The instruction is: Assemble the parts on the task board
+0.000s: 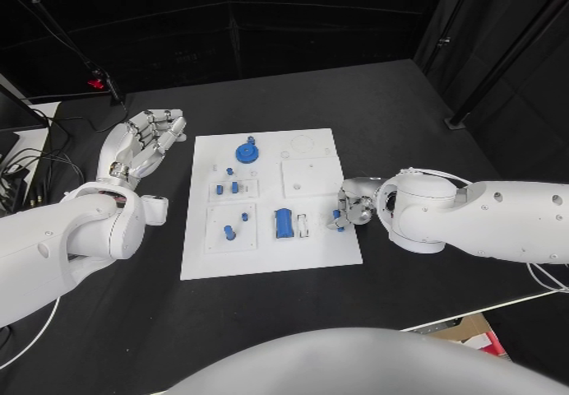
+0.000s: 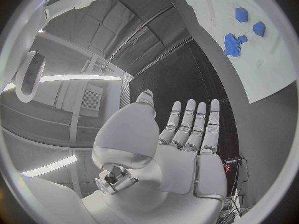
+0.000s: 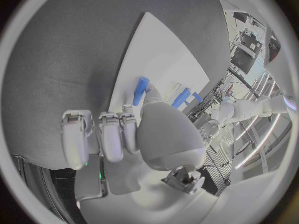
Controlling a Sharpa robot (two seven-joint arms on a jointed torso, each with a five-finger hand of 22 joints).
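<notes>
The white task board [image 1: 267, 247] lies in the middle of the black table. On it are a blue gear [image 1: 247, 152], a blue block [image 1: 284, 222] and small blue pegs [image 1: 227, 188]. My right hand [image 1: 353, 206] is at the board's right edge, its fingers curled, pinching a small blue peg [image 1: 338, 219]; the right wrist view shows the peg [image 3: 141, 90] at the fingertips over the board [image 3: 162, 50]. My left hand [image 1: 152, 136] hovers left of the board's far corner, fingers straight and apart, holding nothing. In the left wrist view, beyond the left hand [image 2: 187, 134], lie the gear [image 2: 233, 44] and two blue hex pieces [image 2: 241, 15].
Cables and a small red object [image 1: 95, 82] lie at the table's far left. The table's front right edge [image 1: 474, 313] has a cardboard box [image 1: 472, 331] below it. Bare black table surrounds the board.
</notes>
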